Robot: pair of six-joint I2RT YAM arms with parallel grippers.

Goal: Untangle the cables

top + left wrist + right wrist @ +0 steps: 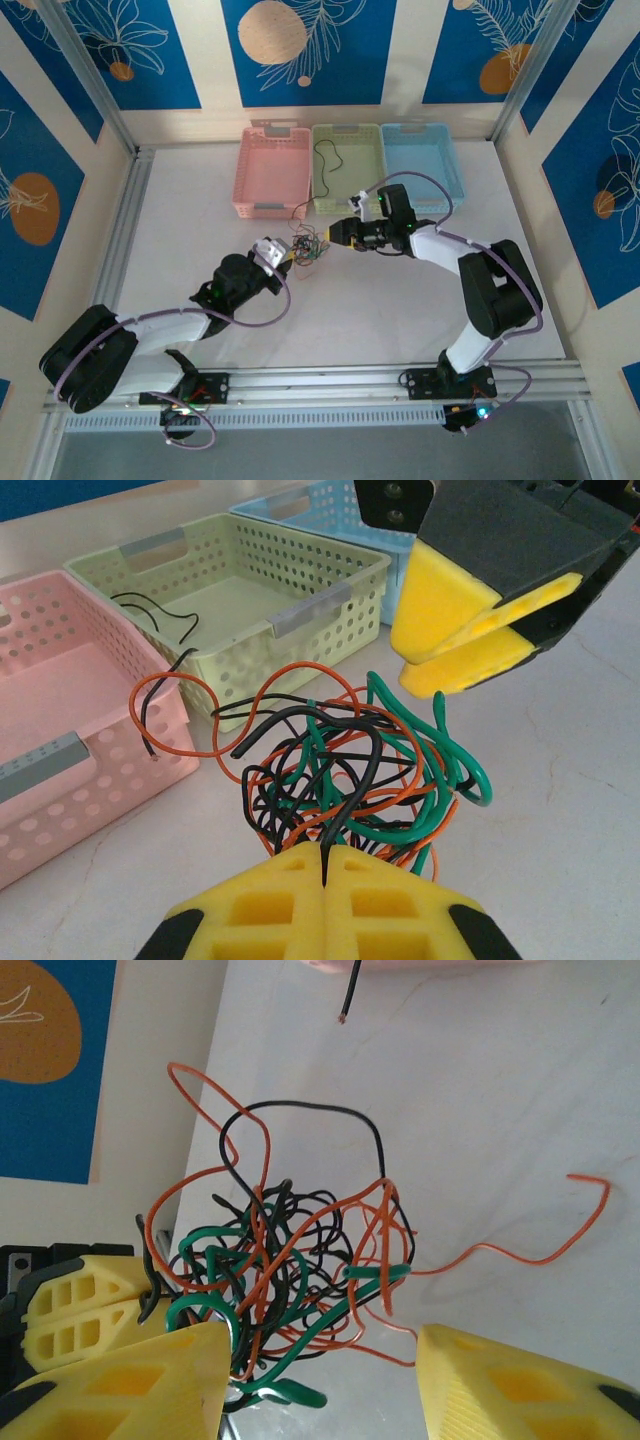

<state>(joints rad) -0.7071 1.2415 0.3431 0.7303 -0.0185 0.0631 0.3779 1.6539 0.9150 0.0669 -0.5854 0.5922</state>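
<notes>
The cables (pixel 308 245) hang as a knot of thin black, orange and green wires over the table's middle. My left gripper (pixel 285 258) is shut on one black cable (pixel 352 780) that runs up out of its closed yellow fingertips (pixel 326 865). My right gripper (pixel 335 232) stands open at the far side of the knot. Its two yellow fingers straddle the lower part of the tangle (pixel 290 1260), and the left finger (pixel 160 1380) touches green and black loops. A loose orange end (pixel 560 1250) trails off to the right. One black cable (pixel 330 160) lies apart in the green basket (pixel 347 128).
Three baskets stand side by side at the back: pink (pixel 268 210), green, and blue (pixel 420 127). An orange loop (pixel 175 715) and a black end reach toward the pink basket's front wall (pixel 60 750). The right gripper's fingers (pixel 470 640) straddle the knot.
</notes>
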